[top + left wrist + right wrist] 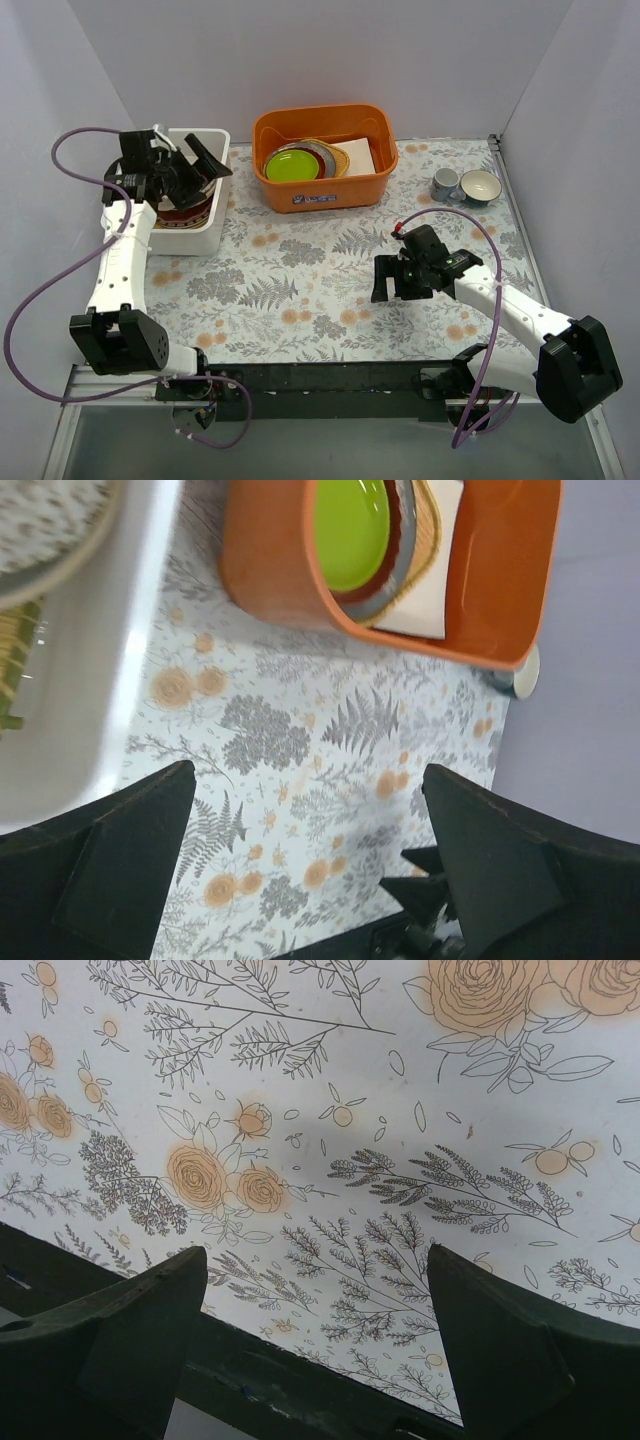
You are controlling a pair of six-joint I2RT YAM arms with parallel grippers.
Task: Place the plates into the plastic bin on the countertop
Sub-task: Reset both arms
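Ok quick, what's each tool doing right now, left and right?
Left tool: open, holding nothing, by the white rectangular plastic bin.
Right tool: open, holding nothing, above the fern-printed white countertop.

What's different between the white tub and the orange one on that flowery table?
The white tub is plain; the orange tub carries a label on its front. The left claw hangs above the white tub, hiding most of its contents; the orange tub is unobstructed, a lime-green plate on top. Both are rectangular, open-topped and hold dishes.
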